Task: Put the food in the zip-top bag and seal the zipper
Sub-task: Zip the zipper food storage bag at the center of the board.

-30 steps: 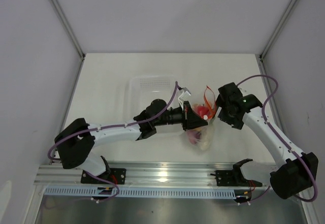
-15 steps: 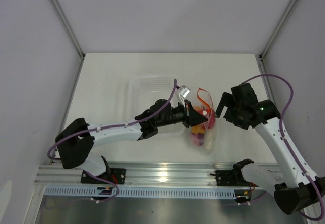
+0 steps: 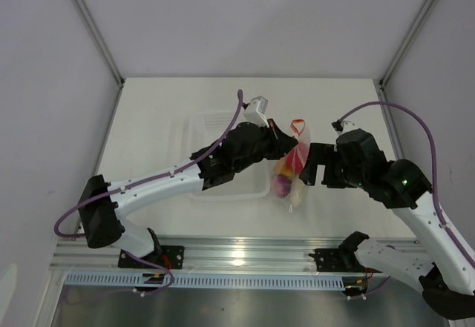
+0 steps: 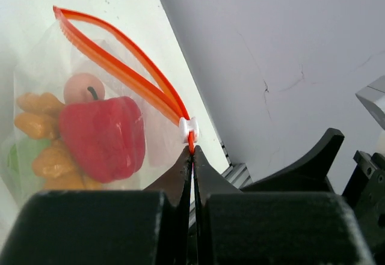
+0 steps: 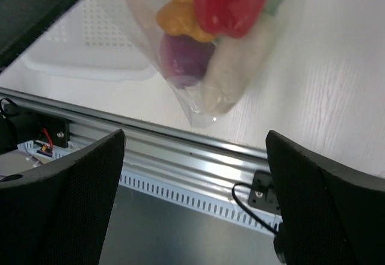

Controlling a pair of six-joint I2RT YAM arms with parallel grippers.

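Observation:
The clear zip-top bag (image 3: 292,179) hangs from my left gripper (image 3: 286,147) above the table. In the left wrist view my left gripper (image 4: 192,151) is shut on one end of the orange-red zipper (image 4: 123,73), just below the white slider (image 4: 187,125). The mouth gapes in a narrow loop. Inside are the red bell pepper (image 4: 102,136), a pink round piece (image 4: 83,88), orange lumpy pieces (image 4: 36,124) and something green (image 4: 12,157). The right wrist view shows the purple onion (image 5: 183,60) and white radish (image 5: 231,82) at the bag's bottom. My right gripper (image 3: 311,165) is open and empty, just right of the bag.
The rigid clear tray (image 3: 215,128) lies on the table under my left arm, left of the bag; its corner shows in the right wrist view (image 5: 90,54). The metal rail (image 3: 237,253) runs along the near table edge below the bag.
My left gripper has lifted the bag up and toward the far side, so it now hangs free. My right arm has risen and stayed close beside the bag, jaws open.

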